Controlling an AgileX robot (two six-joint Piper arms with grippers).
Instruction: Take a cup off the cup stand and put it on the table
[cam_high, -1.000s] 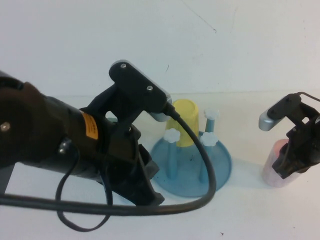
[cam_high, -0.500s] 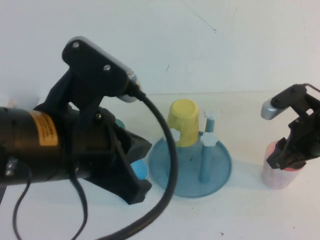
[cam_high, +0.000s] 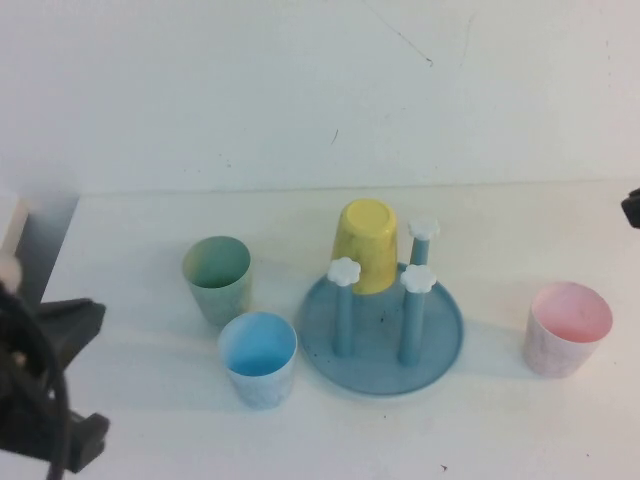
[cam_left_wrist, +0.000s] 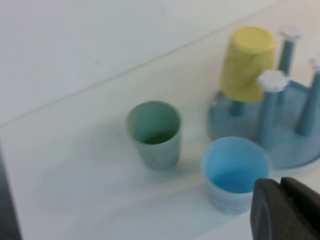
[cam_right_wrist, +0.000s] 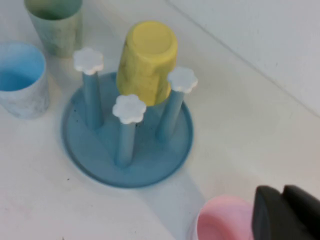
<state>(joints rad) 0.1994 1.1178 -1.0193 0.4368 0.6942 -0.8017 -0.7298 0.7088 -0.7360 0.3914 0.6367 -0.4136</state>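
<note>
The cup (cam_high: 568, 327), pale pink, stands upright and alone on the table (cam_high: 150, 220), right of the cup stand (cam_high: 440, 350). It also shows at the edge of the right wrist view (cam_right_wrist: 220, 222). The stand's three free pegs carry white flower caps (cam_high: 344, 271). My right gripper (cam_right_wrist: 282, 191) is shut and empty, pulled back from the pink cup; only a dark bit of that arm (cam_high: 632, 207) shows at the high view's right edge. My left gripper (cam_left_wrist: 280, 183) is shut and empty, raised clear of the light blue cup (cam_left_wrist: 235, 172).
A yellow cup (cam_high: 365, 245) hangs upside down on the stand's back peg. A green cup (cam_high: 217, 275) and the light blue cup (cam_high: 258, 357) stand upright left of the stand. My left arm (cam_high: 45, 400) fills the front left corner.
My right gripper has risen from the pink cup and drawn away to the right. My left arm has pulled back to the front left, uncovering the green and blue cups.
</note>
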